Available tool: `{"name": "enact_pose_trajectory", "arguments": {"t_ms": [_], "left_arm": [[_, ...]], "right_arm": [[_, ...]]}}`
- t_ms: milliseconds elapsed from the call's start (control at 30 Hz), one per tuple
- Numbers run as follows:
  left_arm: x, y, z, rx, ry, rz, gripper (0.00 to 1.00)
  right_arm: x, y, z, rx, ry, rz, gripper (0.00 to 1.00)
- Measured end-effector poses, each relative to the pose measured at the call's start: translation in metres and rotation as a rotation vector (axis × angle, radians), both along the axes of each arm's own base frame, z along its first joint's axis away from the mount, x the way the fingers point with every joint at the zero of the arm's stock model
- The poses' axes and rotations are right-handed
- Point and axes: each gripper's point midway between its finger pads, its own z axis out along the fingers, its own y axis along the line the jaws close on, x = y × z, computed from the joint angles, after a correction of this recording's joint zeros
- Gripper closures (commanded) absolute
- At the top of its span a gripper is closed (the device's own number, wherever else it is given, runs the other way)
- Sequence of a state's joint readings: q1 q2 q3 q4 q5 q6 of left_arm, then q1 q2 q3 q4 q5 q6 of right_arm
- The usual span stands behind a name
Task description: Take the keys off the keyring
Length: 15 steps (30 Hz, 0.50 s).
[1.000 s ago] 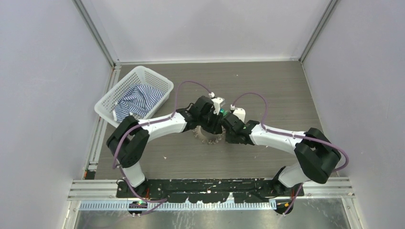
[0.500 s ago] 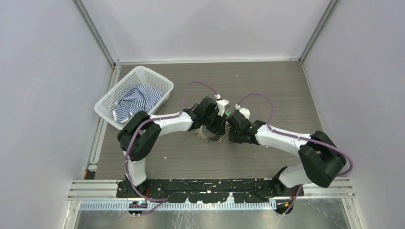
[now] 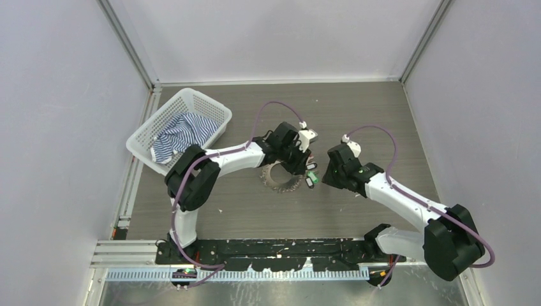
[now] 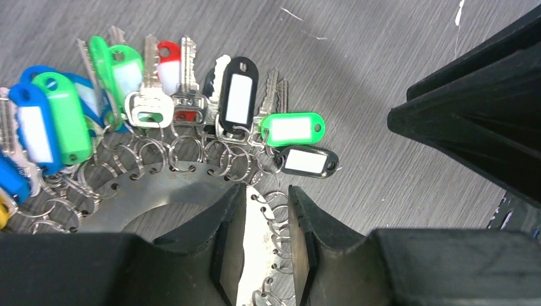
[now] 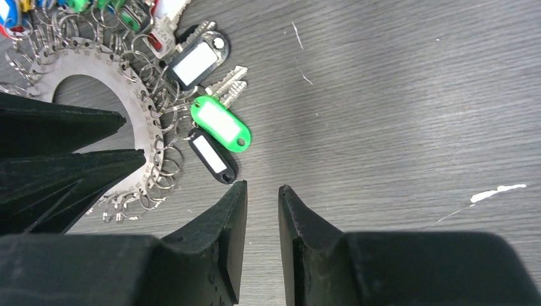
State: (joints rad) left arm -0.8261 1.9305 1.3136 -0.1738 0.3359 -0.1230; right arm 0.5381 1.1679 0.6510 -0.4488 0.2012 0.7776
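Observation:
The keyring point(image 3: 279, 183) is a flat silvery disc with small wire loops round its rim, lying on the table. My left gripper point(image 3: 298, 160) is part open above its rim, and the left wrist view shows the plate point(image 4: 159, 191) below the empty jaws of this gripper point(image 4: 266, 199). The keys point(image 4: 153, 95) fan out from the loops with blue, green, red and black tags. A green tag point(image 5: 221, 123) and a black tag point(image 5: 212, 155) lie at the ring's right edge; they hang from loops. My right gripper point(image 5: 261, 189) is open and empty, just right of them point(image 3: 326, 176).
A white mesh basket point(image 3: 148, 137) holding a striped cloth point(image 3: 182, 134) stands at the back left. Purple cables arch over both wrists. Grey walls close in the table on three sides. White specks mark the wood-grain surface point(image 5: 497, 190).
My right gripper has opened and drawn back to the right, away from the keyring. The green and black tags now lie exposed beside the ring. My left arm shifted slightly right, still part open.

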Motion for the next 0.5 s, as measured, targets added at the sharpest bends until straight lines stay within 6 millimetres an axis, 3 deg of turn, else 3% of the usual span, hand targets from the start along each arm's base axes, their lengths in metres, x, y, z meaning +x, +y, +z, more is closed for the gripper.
{"name": "enact_pose_trajectory", "arguments": {"t_ms": [333, 500], "left_arm": [[-0.029, 0.001, -0.028, 0.136, 0.004, -0.101, 0.66], [-0.026, -0.001, -0.028, 0.181, -0.065, -0.103, 0.66]], "right_arm": [[-0.01, -0.012, -0.014, 0.009, 0.041, -0.029, 0.69], [-0.01, -0.013, -0.013, 0.024, 0.039, -0.036, 0.69]]}}
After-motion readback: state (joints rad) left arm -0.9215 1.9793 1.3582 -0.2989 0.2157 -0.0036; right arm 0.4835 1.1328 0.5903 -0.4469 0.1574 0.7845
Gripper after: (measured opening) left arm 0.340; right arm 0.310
